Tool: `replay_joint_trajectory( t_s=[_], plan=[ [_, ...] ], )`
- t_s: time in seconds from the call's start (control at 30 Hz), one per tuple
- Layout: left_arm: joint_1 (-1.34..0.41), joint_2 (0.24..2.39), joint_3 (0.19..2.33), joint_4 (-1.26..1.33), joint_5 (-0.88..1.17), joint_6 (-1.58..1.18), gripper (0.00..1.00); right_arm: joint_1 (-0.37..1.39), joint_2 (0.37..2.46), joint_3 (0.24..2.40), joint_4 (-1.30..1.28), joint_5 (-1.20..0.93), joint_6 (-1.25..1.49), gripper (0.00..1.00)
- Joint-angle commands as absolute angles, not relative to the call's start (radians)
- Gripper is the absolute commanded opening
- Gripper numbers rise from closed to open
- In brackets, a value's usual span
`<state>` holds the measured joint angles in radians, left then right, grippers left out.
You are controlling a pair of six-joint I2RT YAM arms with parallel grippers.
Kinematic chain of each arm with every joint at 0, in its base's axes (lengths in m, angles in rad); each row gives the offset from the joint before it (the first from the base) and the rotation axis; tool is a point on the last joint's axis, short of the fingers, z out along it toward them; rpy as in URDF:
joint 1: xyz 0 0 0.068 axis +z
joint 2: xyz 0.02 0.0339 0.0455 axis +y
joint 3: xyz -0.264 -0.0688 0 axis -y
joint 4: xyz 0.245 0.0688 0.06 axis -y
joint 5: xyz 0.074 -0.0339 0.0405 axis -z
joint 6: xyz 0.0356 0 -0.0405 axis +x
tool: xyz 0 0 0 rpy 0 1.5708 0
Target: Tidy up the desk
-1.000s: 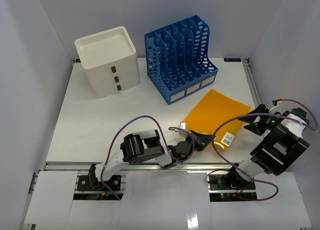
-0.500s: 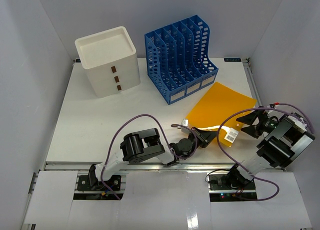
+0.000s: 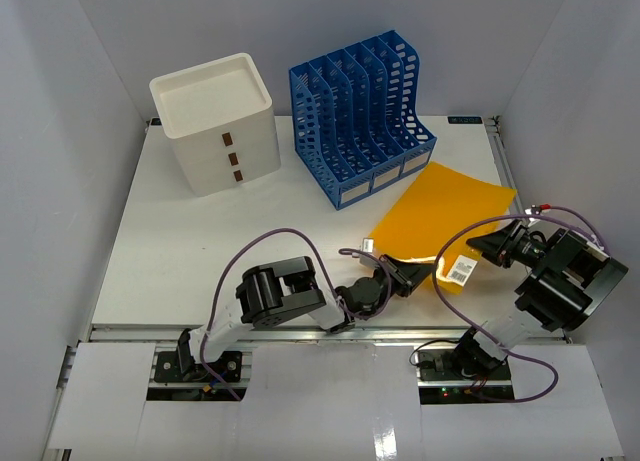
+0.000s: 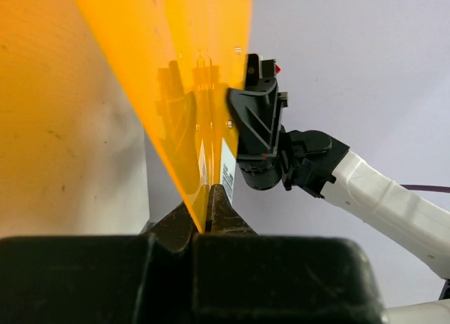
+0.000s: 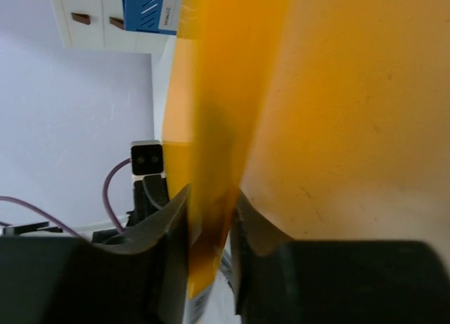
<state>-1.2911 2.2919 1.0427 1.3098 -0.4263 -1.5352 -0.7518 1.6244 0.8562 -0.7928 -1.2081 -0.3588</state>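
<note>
Only from the top camera: the whole desk (image 3: 200,241), with a white drawer box (image 3: 215,121) at the far left and a blue file rack (image 3: 360,121) just beside it on the right. Also from up there: an orange folder (image 3: 440,216) near the right side, with a white sticker (image 3: 460,271) with black lines at its near corner. Left claw (image 3: 418,273) on the near edge of the folder. Right claw (image 3: 478,246) on the near right edge, close to the sticker.

From the left wrist, no box and no rack. Up close instead: two black fingers (image 4: 226,215) shut tight on the thin edge of the folder, with the orange sheet standing up tall between them. Past the sheet, the other claw and the white right arm (image 4: 394,204) against a plain grey wall.

From the right wrist: two fingers (image 5: 165,247) closing on both sides of the orange sheet, not yet holding it, with a small gap to spare. Far off at the top, a bit of the drawer box with two brown handles, and a bit of the blue rack. Lower down, a purple cable (image 5: 111,187).

As for the desk: big, flat, white and four-sided, with a metal rail along its edges. Lies under everything, from the arm bases at the near side to the back wall. Far wider than anything on it.
</note>
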Motion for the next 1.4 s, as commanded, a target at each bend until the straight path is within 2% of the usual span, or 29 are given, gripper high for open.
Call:
replay_joint_trajectory(
  t_s=[0.0, 0.07, 0.1, 0.17, 0.23, 0.37, 0.43, 0.5, 0.53, 0.6, 0.77, 0.97, 1.03, 1.13, 1.2, 1.27, 1.37],
  plan=[
    [-1.309, 2.181, 0.997, 1.748, -0.391, -1.523, 0.0, -0.741, 1.637, 0.89, -0.9, -1.33, -0.524, 0.22],
    [-1.31, 2.169, 0.976, 1.747, -0.388, -1.525, 0.0, -0.733, 1.647, 0.927, -1.03, -1.358, -0.672, 0.16],
    [-1.311, 2.165, 0.97, 1.741, -0.387, -1.529, 0.0, -0.73, 1.662, 0.944, -1.094, -1.375, -0.736, 0.1],
    [-1.312, 2.156, 0.955, 1.73, -0.38, -1.54, 0.02, -0.728, 1.683, 0.984, -1.251, -1.397, -0.905, 0.08],
    [-1.312, 2.147, 0.94, 1.706, -0.371, -1.565, 0.09, -0.727, 1.682, 0.995, -1.308, -1.402, -0.956, 0.08],
    [-1.312, 2.106, 0.904, 1.635, -0.335, -1.582, 0.4, -0.704, 1.623, 0.969, -1.308, -1.406, -1.006, 0.08],
    [-1.31, 2.07, 0.881, 1.593, -0.312, -1.578, 0.6, -0.694, 1.602, 0.976, -1.308, -1.407, -1.022, 0.08],
    [-1.312, 2.03, 0.841, 1.545, -0.293, -1.55, 0.85, -0.687, 1.566, 0.993, -1.308, -1.404, -1.031, 0.08],
    [-1.312, 2.006, 0.828, 1.518, -0.286, -1.536, 0.86, -0.685, 1.561, 1.002, -1.308, -1.402, -1.034, 0.08],
    [-1.313, 1.942, 0.798, 1.457, -0.275, -1.481, 0.98, -0.677, 1.513, 1.021, -1.308, -1.398, -1.045, 0.08],
    [-1.313, 1.804, 0.712, 1.353, -0.222, -1.351, 0.98, -0.672, 1.403, 1.098, -1.307, -1.399, -1.063, 0.08],
    [-1.315, 1.599, 0.607, 0.989, -0.141, -1.182, 0.98, -0.636, 1.31, 1.263, -1.256, -1.404, -0.98, 0.08],
    [-1.321, 1.488, 0.579, 0.862, -0.153, -1.123, 0.98, -0.596, 1.249, 1.278, -1.096, -1.386, -0.802, 0.08],
    [-1.321, 1.338, 0.547, 0.658, -0.217, -1.02, 0.98, -0.471, 1.065, 1.151, -0.493, -1.243, -0.396, 0.08],
    [-1.321, 1.216, 0.556, 0.471, -0.261, -0.955, 0.98, -0.398, 0.989, 1.086, -0.245, -1.16, -0.171, 0.08],
    [-1.321, 1.105, 0.574, 0.333, -0.305, -0.893, 0.98, -0.301, 0.966, 1.085, -0.123, -1.096, -0.105, 0.08],
    [-1.321, 0.954, 0.573, 0.124, -0.38, -0.839, 0.98, -0.22, 1.081, 1.22, -0.093, -1.026, -0.046, 0.08]
  ],
)
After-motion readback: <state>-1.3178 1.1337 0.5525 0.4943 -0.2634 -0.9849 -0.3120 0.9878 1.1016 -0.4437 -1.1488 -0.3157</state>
